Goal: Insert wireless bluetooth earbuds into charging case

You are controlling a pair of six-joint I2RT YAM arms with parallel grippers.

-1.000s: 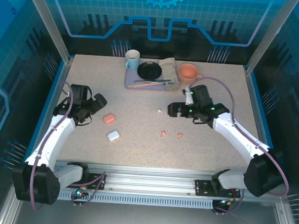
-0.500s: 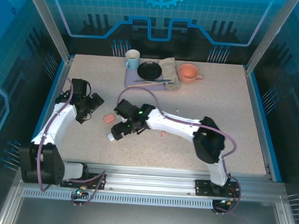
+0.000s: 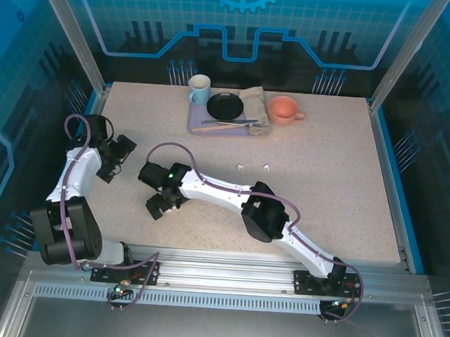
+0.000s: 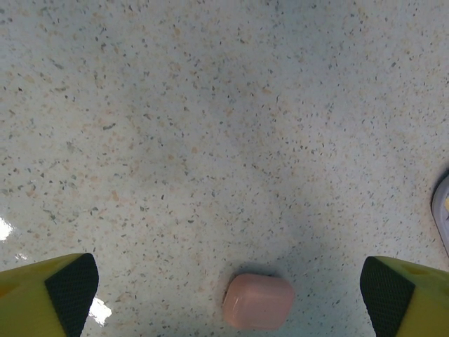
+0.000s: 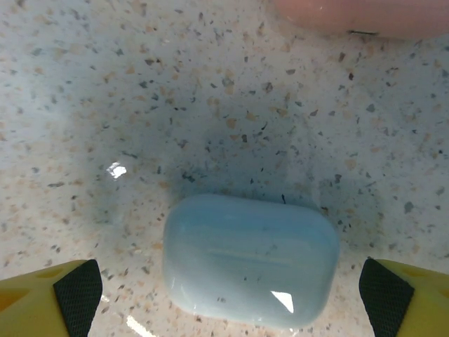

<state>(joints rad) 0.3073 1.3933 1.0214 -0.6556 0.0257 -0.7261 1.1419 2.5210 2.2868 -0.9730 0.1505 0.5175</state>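
Note:
Two white earbuds lie on the speckled table behind my right arm. The white charging case, lid closed, lies flat on the table between the open fingers of my right gripper, which hovers low over it without touching. That gripper is reached far across to the left. A pink charging case, also closed, lies on the table to the right of the wide-open fingers of my left gripper; its edge shows at the top of the right wrist view. My left gripper hangs near the table's left side.
At the back stand a white mug, a black plate, a folded cloth and utensils on a purple mat, with an orange mug beside them. My right arm spans the middle of the table.
My right arm has swung from the right side across to the left and come down over the white case. My left arm has drawn back toward the left edge.

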